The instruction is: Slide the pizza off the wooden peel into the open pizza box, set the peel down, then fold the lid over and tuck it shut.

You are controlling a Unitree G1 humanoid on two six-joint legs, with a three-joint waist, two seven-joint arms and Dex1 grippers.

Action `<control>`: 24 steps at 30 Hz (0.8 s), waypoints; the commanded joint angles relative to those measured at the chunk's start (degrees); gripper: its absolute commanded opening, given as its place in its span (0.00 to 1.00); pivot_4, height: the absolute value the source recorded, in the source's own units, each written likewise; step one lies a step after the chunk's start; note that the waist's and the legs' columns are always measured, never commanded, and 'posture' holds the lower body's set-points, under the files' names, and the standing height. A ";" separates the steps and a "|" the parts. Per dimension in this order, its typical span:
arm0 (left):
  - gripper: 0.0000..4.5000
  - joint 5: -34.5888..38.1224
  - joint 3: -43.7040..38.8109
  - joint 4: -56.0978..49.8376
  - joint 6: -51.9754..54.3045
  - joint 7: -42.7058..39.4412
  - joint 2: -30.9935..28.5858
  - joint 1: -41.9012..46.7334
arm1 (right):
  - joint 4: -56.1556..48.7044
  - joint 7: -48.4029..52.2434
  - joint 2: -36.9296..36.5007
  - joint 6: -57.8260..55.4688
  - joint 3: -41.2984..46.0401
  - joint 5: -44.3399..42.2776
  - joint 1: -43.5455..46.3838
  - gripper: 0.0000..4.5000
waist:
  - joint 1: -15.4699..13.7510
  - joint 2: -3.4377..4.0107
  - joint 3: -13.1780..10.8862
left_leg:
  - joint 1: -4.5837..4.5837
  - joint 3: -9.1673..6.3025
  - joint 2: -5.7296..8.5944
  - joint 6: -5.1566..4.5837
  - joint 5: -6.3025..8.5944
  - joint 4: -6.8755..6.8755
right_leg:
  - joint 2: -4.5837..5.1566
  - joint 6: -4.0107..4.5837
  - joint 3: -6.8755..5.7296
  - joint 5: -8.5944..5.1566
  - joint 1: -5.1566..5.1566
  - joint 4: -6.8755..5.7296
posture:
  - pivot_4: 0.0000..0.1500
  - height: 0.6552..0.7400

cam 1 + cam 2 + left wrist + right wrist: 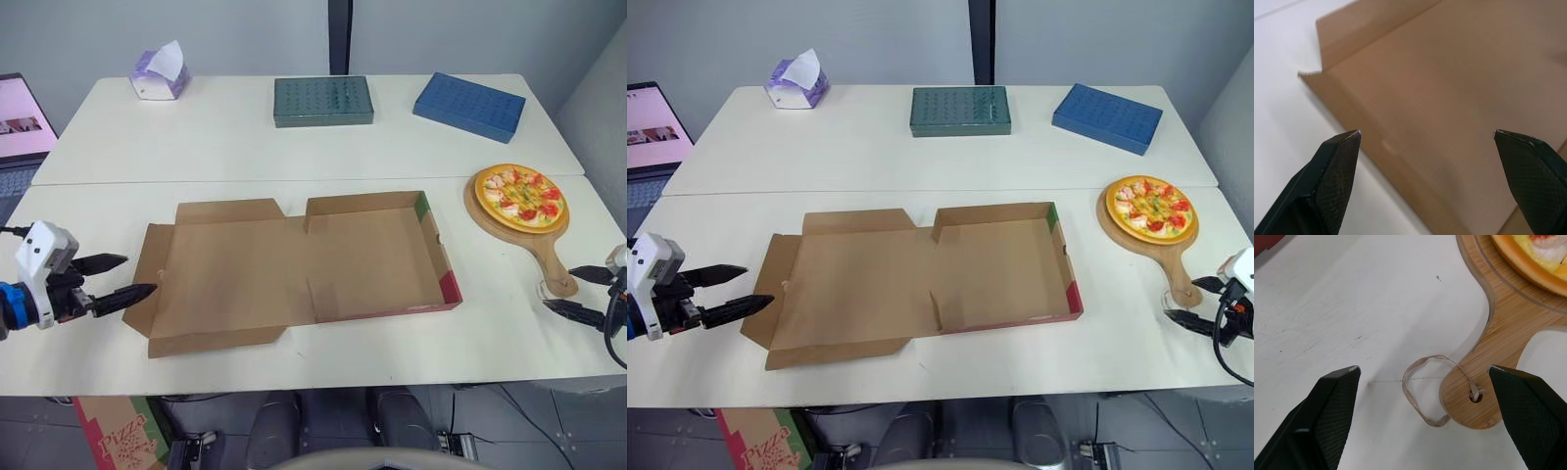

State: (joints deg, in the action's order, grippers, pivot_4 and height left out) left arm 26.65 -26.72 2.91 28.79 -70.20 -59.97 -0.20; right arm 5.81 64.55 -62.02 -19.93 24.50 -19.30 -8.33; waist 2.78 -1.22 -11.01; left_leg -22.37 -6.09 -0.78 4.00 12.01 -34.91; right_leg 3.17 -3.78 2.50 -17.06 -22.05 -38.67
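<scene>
Far left, the left gripper (140,273) hangs just over the table with its two black fingers spread wide and nothing between them. It aims at the outer flap of the brown cardboard pizza box (235,279). The box lies unfolded, its long axis running across the table: flat lid on the left, walled tray with red and green trim (377,259) on the right, empty.

On to the right, the round toy pizza with red and yellow toppings (520,196) sits on the head of the pale wooden peel (551,259), well apart from the tray. The peel's long axis runs from its round head, farther from the robot, to its handle, which points back toward the robot and slightly right. At the handle's end, a thin tan cord loop (1425,391) spills onto the white table (245,137).

The right gripper (558,288) sits just short of that handle end, fingers wide apart and gripping nothing.

To my eye, this is where it could go wrong. If those fingers close on the very tip, the loaded head will likely sag and could shed the pizza onto the table. The cord could also get pinched in and spoil the grip. Later, the tray's right wall could catch the peel's edge, and the light box, with nothing pinning it, may skid.
</scene>
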 commanded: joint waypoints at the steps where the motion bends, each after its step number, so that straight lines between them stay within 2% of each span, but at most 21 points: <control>1: 1.00 3.14 2.78 -6.76 2.19 -0.85 -0.92 4.07 | -4.76 -1.23 0.96 -1.86 5.26 -1.88 -1.85 1.00 | -0.12 0.00 0.00 | 0.00 0.01 0.00 0.00 0.00 0.00 | 0.00 0.00 0.01 0.00 0.00 0.00 | 1.00 1.00; 3: 1.00 4.55 5.55 -10.03 3.47 -1.18 -0.29 7.05 | -7.40 -1.95 1.87 -3.55 7.54 -2.66 -3.29 1.00 | -0.54 0.00 0.00 | -0.01 0.00 0.01 0.00 0.00 -0.01 | 0.00 -0.02 0.00 0.01 0.01 0.00 | 1.00 1.00; 7: 1.00 9.85 15.13 -16.65 6.82 -2.25 4.11 19.84 | -17.20 -4.49 4.94 -11.96 14.52 -7.43 -6.68 1.00 | -1.22 0.01 0.00 | -0.05 -0.01 0.01 0.00 0.00 -0.05 | -0.02 -0.07 0.02 0.04 0.01 0.00 | 1.00 1.00; 13: 1.00 13.07 23.28 -20.39 9.22 -4.61 7.99 30.22 | -26.13 -11.35 7.08 -19.88 17.85 -8.66 -7.59 1.00 | -0.73 -0.01 -0.01 | -0.09 -0.01 0.02 0.00 0.00 -0.10 | -0.05 -0.12 0.03 0.07 0.01 0.03 | 1.00 1.00; 19: 1.00 13.26 27.70 -22.41 9.06 -6.87 9.33 33.64 | -23.76 -23.10 4.71 -31.27 12.14 -5.36 0.85 1.00 | -0.27 -0.02 -0.01 | -0.08 0.03 0.02 0.00 0.00 -0.16 | -0.06 -0.13 0.09 0.08 0.01 0.00 | 1.00 1.00; 24: 1.00 13.83 29.42 -23.54 9.17 -7.17 10.81 35.11 | -13.57 -26.39 2.71 -35.72 1.91 -3.23 12.57 1.00 | -0.28 -0.04 -0.03 | -0.13 0.01 0.04 -0.01 0.00 -0.17 | -0.06 -0.09 0.08 0.10 -0.01 0.02 | 1.00 1.00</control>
State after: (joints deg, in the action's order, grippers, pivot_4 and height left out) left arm 39.33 2.84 -18.68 38.28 -77.01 -49.48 33.56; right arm -9.56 39.13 -57.85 -55.07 27.89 -23.60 2.42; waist 2.50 -1.26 -11.04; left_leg -22.51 -6.08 -0.74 3.99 12.00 -35.09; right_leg 3.11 -3.86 2.59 -16.95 -22.07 -38.65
